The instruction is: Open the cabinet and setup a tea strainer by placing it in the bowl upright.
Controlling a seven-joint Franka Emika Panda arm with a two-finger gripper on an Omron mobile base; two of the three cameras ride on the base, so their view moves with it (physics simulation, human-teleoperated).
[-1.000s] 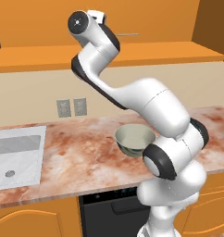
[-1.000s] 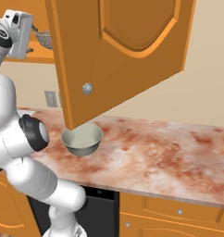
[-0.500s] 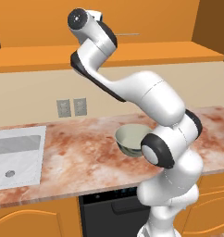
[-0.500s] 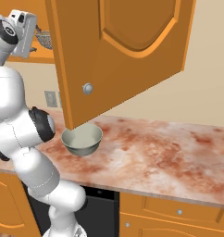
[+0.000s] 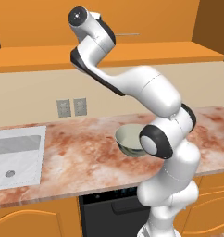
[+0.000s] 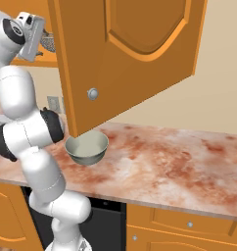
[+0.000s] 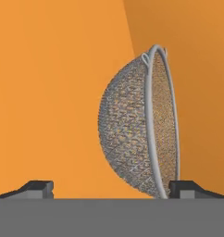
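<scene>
Up high, the end effector (image 7: 111, 190) sat inside the cabinet (image 6: 130, 59), whose door hung swung out over the surface (image 6: 179, 162). In the hand view the two tips stood wide apart with nothing between them. The tea strainer (image 7: 139, 125) lay directly ahead of the tips, upright, mesh dome bulging toward the left of that view and rim ring facing right; its lower rim edge came down just beside the right tip (image 7: 190, 189), contact unclear. The handle showed in the left base view as a thin rod (image 5: 127, 34) sticking out level past the wrist, so the long axis ran roughly sideways across the shelf. In the right base view a bit of mesh (image 6: 48, 43) peeked out beyond the hand. The bowl (image 6: 86, 147) stood well below on the surface, beside the arm's base, empty. Judgement: strainer not grasped yet; closing should need the rim or handle centred between the tips first, since the basket sat off toward the right tip.
</scene>
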